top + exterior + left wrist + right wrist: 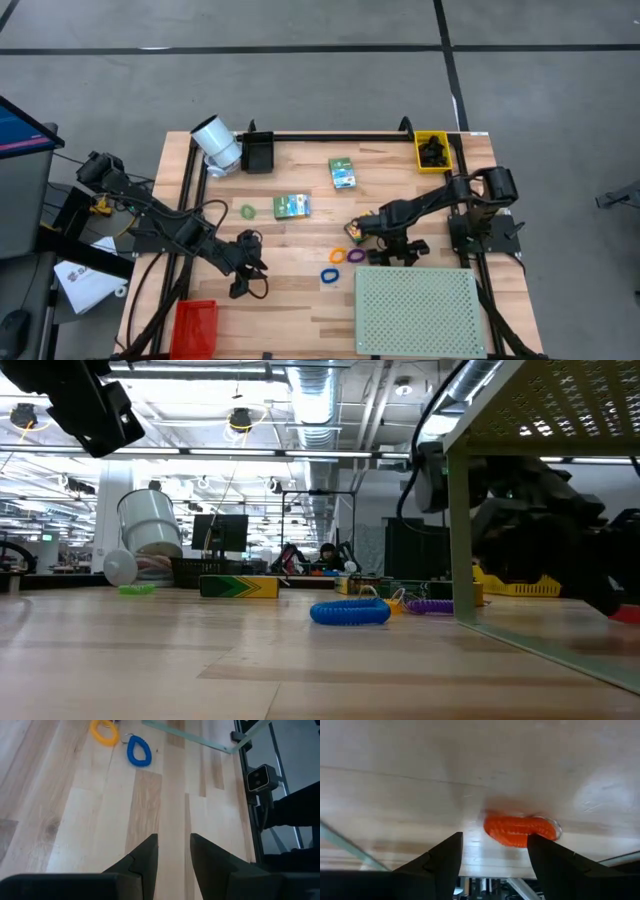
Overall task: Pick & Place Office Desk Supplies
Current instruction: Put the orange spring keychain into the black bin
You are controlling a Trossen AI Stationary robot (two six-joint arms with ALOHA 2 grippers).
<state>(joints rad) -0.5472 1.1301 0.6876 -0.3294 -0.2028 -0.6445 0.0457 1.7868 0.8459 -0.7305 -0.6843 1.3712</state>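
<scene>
Pale striped wood on the table (300, 300). Blue ring (330, 275), purple ring (356, 256), orange ring (339, 256) and a green ring (247, 211) off at nine o'clock. Two green boxes (292, 206) with blue and white print. Yellow bin (433, 151) at one o'clock, red bin (195, 327) at seven, black bin (258, 152), white cylinder (216, 143). Pale green dotted board (418, 310).

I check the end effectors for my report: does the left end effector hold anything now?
No; in the left wrist view the left end effector shows only bare wooden table between its parted fingers.
</scene>
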